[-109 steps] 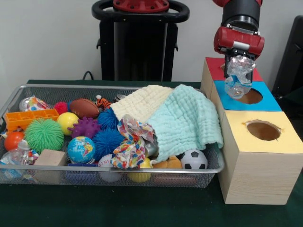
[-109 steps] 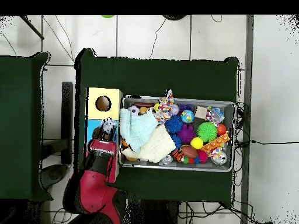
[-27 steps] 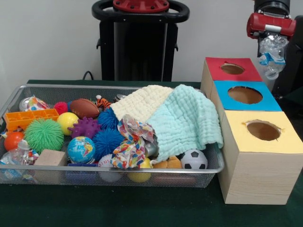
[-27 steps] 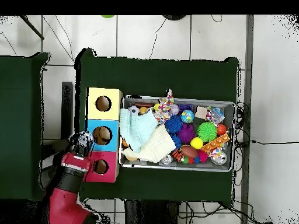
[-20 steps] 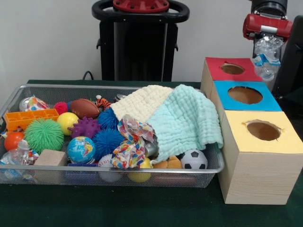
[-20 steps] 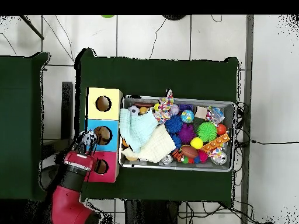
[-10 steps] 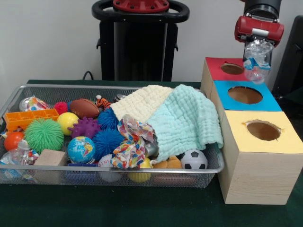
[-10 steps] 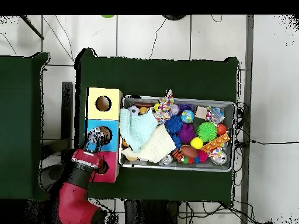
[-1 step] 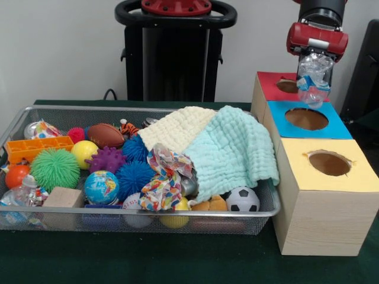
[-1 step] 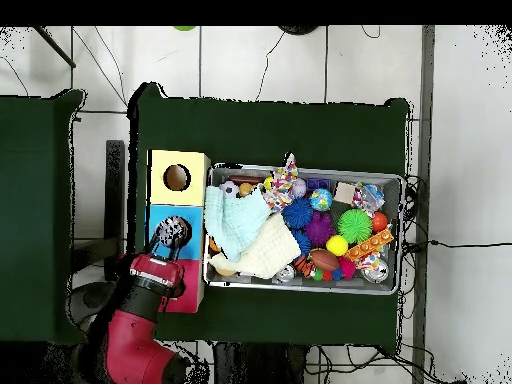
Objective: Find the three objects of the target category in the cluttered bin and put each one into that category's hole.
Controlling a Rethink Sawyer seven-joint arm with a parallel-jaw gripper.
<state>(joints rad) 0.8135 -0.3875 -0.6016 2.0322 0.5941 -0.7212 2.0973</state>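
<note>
Wire mesh up close: the bin (image 9: pixel 118 222) brims with balls, a soccer ball (image 9: pixel 242 200) at its five o'clock corner, mint cloth (image 9: pixel 234 151) draped over the rim. Beside it the box (image 9: pixel 320 222) shows yellow, blue, then red tops. Above the blue hole (image 9: pixel 307 118), at its twelve o'clock edge, the gripper (image 9: pixel 312 74) is clamped on a crumpled clear plastic bottle (image 9: pixel 311 83). The overhead view puts that bottle right over the blue hole, hiding it; the front view shows the hole uncovered.
</note>
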